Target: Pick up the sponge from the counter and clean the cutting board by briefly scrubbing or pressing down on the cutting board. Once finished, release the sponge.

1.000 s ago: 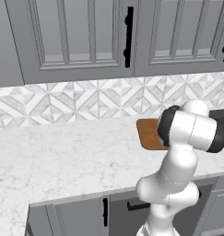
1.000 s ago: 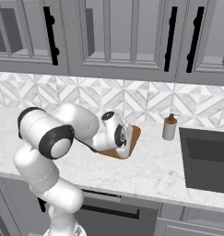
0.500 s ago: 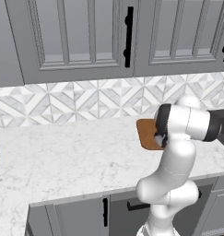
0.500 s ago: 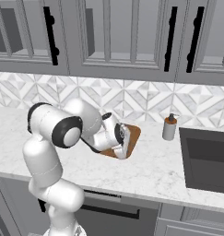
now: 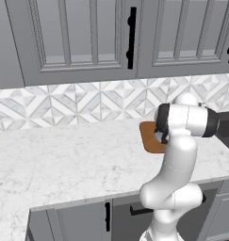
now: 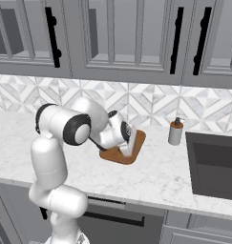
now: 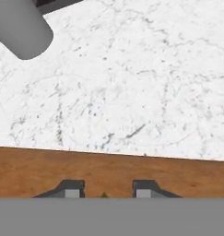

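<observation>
Cutting board: you had it lying flat on the counter, toward the back edge by the backsplash, just left of the soap dispenser. Gripper: low over the board, its fingertips a little apart just above the wood near the board's edge. Sponge: possibly the small green speck between the tips, too little showing for you to say whether the jaws clamped it. Sink: sunk into the counter's right end.
</observation>
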You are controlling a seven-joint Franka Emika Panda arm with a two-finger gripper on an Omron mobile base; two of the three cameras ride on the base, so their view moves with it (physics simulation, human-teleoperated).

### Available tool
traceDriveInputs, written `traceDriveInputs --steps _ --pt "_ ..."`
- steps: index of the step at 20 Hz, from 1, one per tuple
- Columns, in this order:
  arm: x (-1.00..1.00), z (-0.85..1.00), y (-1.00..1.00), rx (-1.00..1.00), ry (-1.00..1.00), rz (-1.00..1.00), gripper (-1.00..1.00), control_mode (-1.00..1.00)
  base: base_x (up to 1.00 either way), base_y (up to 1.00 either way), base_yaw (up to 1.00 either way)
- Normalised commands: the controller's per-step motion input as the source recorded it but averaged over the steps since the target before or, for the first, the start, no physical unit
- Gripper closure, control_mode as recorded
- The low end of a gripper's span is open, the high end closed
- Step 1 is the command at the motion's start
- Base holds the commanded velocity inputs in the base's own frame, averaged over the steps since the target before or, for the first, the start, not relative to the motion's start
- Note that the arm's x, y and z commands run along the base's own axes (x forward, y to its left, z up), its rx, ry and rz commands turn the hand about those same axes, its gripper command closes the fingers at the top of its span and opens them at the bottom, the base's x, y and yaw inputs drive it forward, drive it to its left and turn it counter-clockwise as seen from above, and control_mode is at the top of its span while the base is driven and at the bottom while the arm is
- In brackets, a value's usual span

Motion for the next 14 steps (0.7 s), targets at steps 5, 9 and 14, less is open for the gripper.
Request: traceDriveInputs --steps 5,9,14 --pt "0.30 -0.24 0.41 0.00 -0.26 -0.14 1.00 -1.00 0.00 0.00 0.00" --pt "0.09 -0.03 0.43 0.00 -0.19 -0.17 1.00 -1.00 0.00 0.00 0.00" --pt "0.00 0.03 0.29 0.01 -0.05 -0.17 1.00 -1.00 0.00 0.00 0.00"
